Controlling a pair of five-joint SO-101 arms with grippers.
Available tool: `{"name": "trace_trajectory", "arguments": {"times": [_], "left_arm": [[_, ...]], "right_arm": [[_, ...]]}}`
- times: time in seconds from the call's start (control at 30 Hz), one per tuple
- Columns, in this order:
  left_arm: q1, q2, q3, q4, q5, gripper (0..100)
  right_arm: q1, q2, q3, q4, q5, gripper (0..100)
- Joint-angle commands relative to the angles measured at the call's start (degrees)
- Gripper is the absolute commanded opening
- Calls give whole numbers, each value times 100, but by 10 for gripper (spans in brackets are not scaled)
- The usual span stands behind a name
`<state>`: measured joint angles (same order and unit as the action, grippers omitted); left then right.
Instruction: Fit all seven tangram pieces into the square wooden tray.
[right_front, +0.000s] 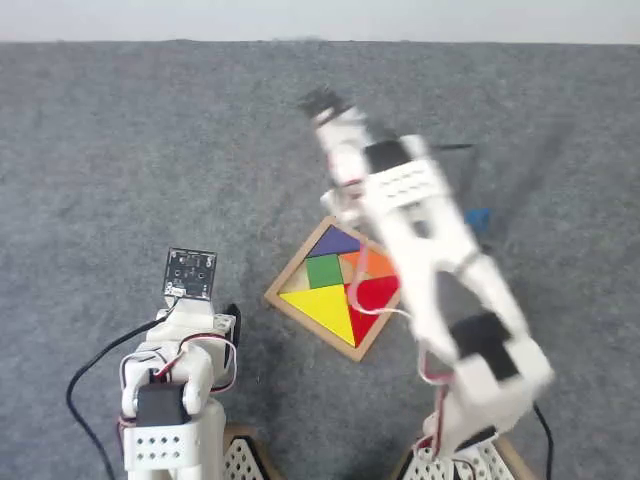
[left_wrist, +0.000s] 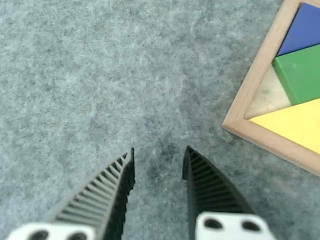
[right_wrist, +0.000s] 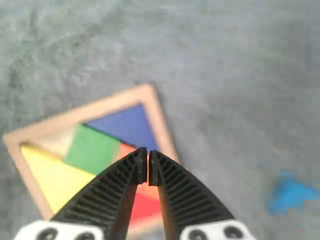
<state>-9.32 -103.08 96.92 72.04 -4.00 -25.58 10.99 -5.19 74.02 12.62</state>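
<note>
I see my left gripper (left_wrist: 159, 167) spread open and empty over the grey mat (left_wrist: 100, 75) beside the square wooden tray (left_wrist: 263, 62), my right gripper (right_wrist: 148, 165) pinched closed on nothing above its tangram pieces (right_wrist: 92, 147), a blue piece (right_wrist: 290, 195) lying outside on the mat

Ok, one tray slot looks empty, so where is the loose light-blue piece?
In the high view the light-blue piece lies on the grey mat, outside and to the right of the wooden tray, just past the right arm.

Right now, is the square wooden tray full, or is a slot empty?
Not full. The square wooden tray has a bare triangular slot beside the green square and yellow triangle; a blue piece lies outside it.
</note>
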Motion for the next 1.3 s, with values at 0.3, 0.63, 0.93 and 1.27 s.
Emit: {"name": "trace_trajectory", "arguments": {"times": [0.3,0.63,0.93,1.27], "left_arm": [[0,-158,-48,53,-35,153],[0,-158,-48,53,-35,153],[0,-158,-48,53,-35,153],[0,-158,-48,53,-35,153]], "right_arm": [[3046,-1156,1468,-189,1582,25],[2589,1130,-431,-84,-2022,169],[2712,3011,-3288,1332,-4440,170],[2958,4558,-5424,2114,-4413,170]]}}
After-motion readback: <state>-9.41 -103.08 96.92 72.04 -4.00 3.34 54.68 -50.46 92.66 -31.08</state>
